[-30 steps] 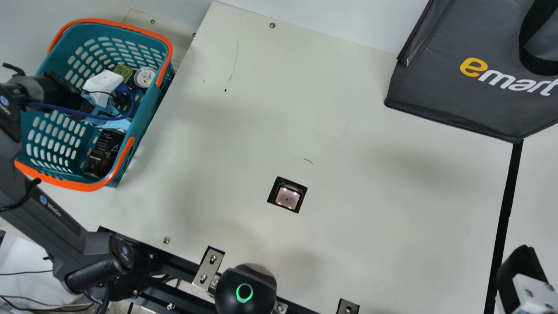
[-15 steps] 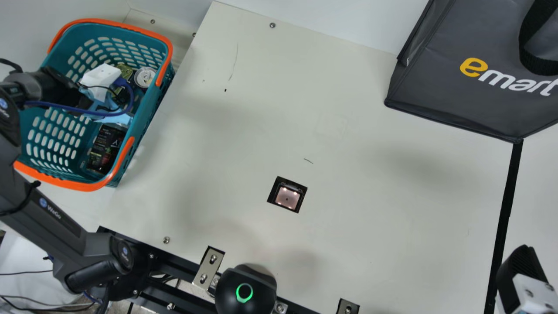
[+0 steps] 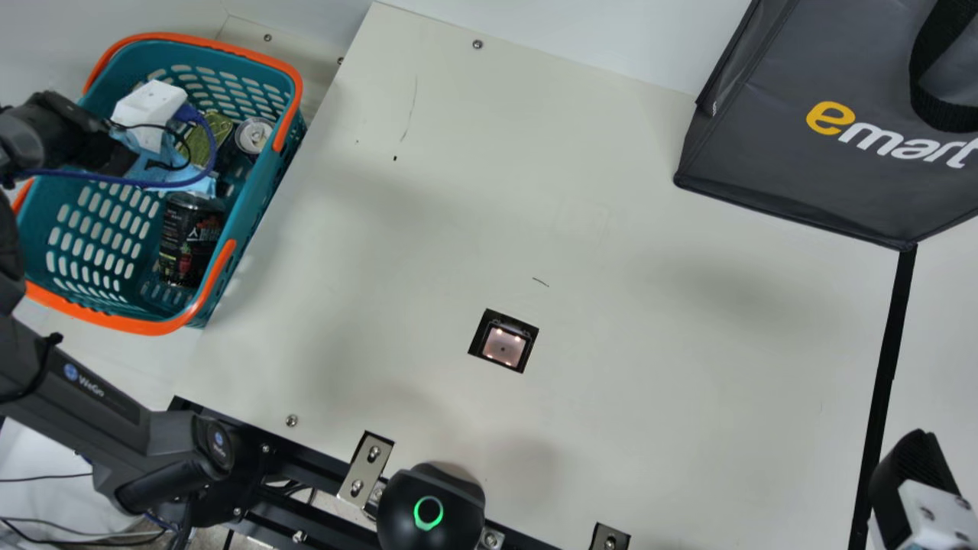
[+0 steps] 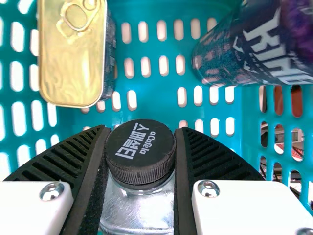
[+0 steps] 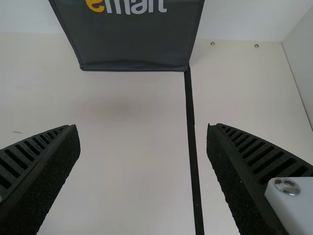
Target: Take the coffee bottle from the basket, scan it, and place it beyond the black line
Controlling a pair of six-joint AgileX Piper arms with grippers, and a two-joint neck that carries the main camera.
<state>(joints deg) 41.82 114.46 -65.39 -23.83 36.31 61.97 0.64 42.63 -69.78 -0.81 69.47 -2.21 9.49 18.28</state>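
Note:
In the main view my left gripper [image 3: 149, 114] is over the teal basket [image 3: 256, 202], at its left side. The left wrist view has my left gripper [image 4: 141, 156] shut on the neck of the coffee bottle [image 4: 139, 149], a clear bottle with a black cap, inside the basket. My right gripper [image 3: 913, 489] is at the main view's lower right, by the black line [image 3: 886, 367]. Seen in the right wrist view, my right gripper [image 5: 143, 142] stands open with nothing between its fingers. The scanner window [image 3: 503, 345] lies in the table's middle.
The basket also holds a gold-topped tin [image 4: 73, 54] and a silver-topped can [image 3: 254, 135]. A dark grey bag [image 3: 802, 176] stands at the back right, and a black dome-shaped device [image 3: 432, 508] is at the table's front edge.
My left gripper and forearm have moved toward the main view's upper left, over the basket. The coffee bottle has shifted slightly and stands more in view. My right arm has kept still.

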